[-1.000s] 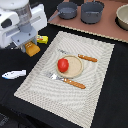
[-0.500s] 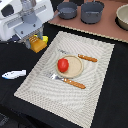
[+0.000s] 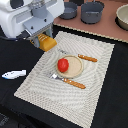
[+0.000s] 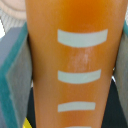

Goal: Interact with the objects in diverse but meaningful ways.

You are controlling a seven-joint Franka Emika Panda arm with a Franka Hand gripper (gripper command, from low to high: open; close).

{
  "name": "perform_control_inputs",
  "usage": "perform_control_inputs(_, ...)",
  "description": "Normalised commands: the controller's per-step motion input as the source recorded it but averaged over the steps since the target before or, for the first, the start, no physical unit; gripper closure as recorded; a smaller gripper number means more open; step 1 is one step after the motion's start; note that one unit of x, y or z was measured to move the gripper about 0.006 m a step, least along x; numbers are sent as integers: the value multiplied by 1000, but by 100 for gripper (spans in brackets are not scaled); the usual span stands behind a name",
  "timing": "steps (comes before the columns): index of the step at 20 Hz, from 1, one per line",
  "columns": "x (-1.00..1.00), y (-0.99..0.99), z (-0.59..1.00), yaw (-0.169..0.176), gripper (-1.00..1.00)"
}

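Gripper [image 3: 44,41] of mine squeezes the orange ridged biscuit block [image 3: 47,43] tight, up above the placemat [image 3: 95,75] corner. If my fingers [image 4: 14,85] slip, it could drop onto the placemat.

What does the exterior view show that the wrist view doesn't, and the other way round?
Only the exterior view shows the red tomato on its plate, the white-blue fish and the dark grey pot. Only the wrist view shows the pale stripes on the orange block up close and the gripper's pads pressed against both its sides. Both show the gripper holding that block.
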Motion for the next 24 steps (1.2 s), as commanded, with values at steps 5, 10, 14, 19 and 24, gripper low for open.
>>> perform_control_inputs(5,820,-417,254,0,100)
perform_control_inputs(10,793,-501,147,0,100)
perform_control_inputs(14,789,-521,159,0,100)
perform_control_inputs(19,743,-646,26,0,100)
perform_control_inputs(24,733,-716,0,0,100)
